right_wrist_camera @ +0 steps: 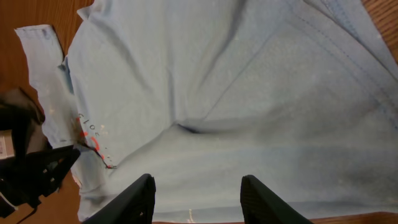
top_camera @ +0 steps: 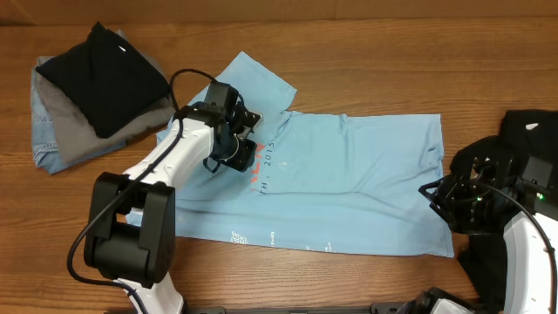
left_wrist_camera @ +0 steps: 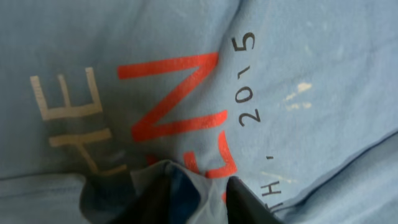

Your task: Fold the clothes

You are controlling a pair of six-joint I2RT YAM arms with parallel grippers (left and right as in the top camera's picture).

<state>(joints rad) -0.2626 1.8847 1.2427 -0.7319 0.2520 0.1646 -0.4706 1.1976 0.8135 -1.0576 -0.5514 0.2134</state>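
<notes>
The light blue T-shirt (top_camera: 349, 183) lies spread on the worktop (top_camera: 366, 52). The left pincer (left_wrist_camera: 198, 196) is closing on a fold by its red lettering (left_wrist_camera: 174, 106); the right pincer (right_wrist_camera: 198, 199) hangs half-open over its edge, empty.

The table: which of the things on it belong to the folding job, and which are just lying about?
In the job:
- T-shirt, spread flat
- left gripper, closing on the T-shirt by its lettering
- right gripper, open over the T-shirt's edge

Lying about:
- pile of black, grey and denim cloth, far left corner, untouched
- black cloth, at the right edge
</notes>
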